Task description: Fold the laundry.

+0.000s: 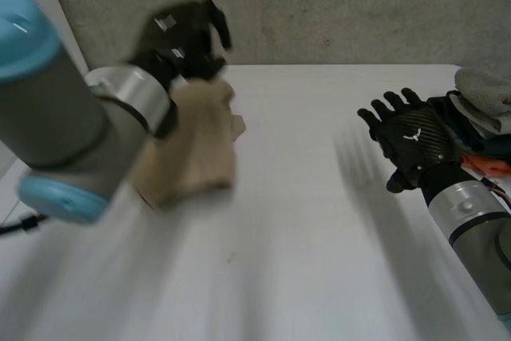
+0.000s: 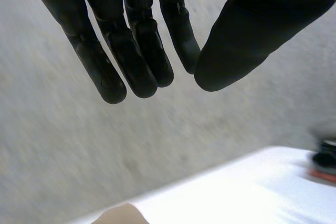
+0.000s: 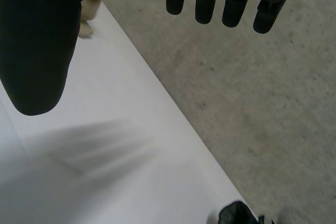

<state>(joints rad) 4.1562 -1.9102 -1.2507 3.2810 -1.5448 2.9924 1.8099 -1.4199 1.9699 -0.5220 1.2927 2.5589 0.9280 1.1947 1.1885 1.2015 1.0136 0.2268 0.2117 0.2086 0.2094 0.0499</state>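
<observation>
Hovering left hand (image 1: 185,31) — fingers curled, empty | beige cloth (image 1: 192,140) (soft, rumpled heap) | right hand (image 1: 411,143) — splayed, empty

Head cam: high at 6 o'clock, faces 12 o'clock, down onto white table (image 1: 319,237). Wrist cams: tight past black left hand (image 2: 131,51), black right hand (image 3: 37,40), toward rough grey wall (image 1: 359,5). Shared: table's far edge.

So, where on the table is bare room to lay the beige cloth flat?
The widest bare patch lies on the white table between the beige cloth and the open right hand, running to the near edge. It is crowded at the right edge, where a pile of clothes sits beside the right arm.
</observation>
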